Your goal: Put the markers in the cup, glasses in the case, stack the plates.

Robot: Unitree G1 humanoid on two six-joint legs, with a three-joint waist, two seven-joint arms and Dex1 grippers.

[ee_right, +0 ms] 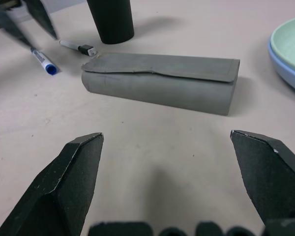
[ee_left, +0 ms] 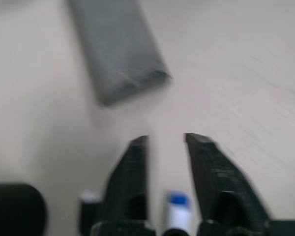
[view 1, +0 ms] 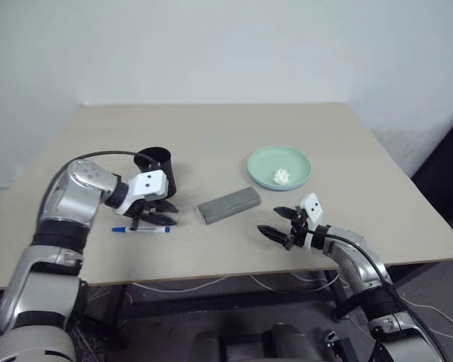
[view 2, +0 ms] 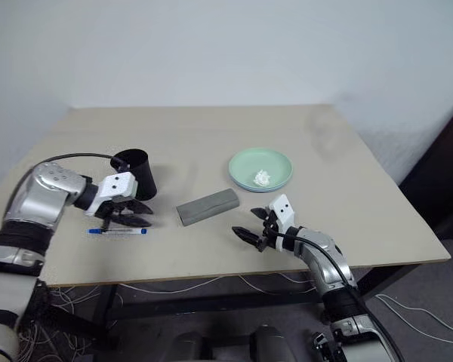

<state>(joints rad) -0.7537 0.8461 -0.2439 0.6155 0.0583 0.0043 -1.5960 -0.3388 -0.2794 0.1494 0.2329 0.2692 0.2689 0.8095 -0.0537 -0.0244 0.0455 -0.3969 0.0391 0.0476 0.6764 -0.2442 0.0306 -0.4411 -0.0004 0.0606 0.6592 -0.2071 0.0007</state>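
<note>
The left hand (view 1: 160, 215) is hovering just over the table (view 1: 211, 136), its fingers (ee_left: 132, 172) standing a little apart with nothing between them. The blue marker (view 1: 141, 229) is lying flat on the table right under that hand, its blue cap pointing away from the case. The black-capped marker (ee_right: 77, 47) is lying just beside it, between the blue one and the cup, largely hidden behind the left hand in the head views.

The cup (view 1: 157, 167) is standing upright just behind the left hand, near the table's left side. The grey case (view 1: 229, 205) is lying closed at a slant in the middle of the table, between the two hands and apart from both.

The plates (view 1: 279, 167) are sitting stacked to the right of the case and farther back, the mint green one on top and the light blue rim (ee_right: 284, 64) showing beneath it. A white tissue wad (view 1: 281, 176) is resting on the green plate.

The right hand (view 1: 279, 223) is hanging near the front edge, pointing toward the case, its fingers (ee_right: 69, 182) spread wide and holding nothing.
</note>
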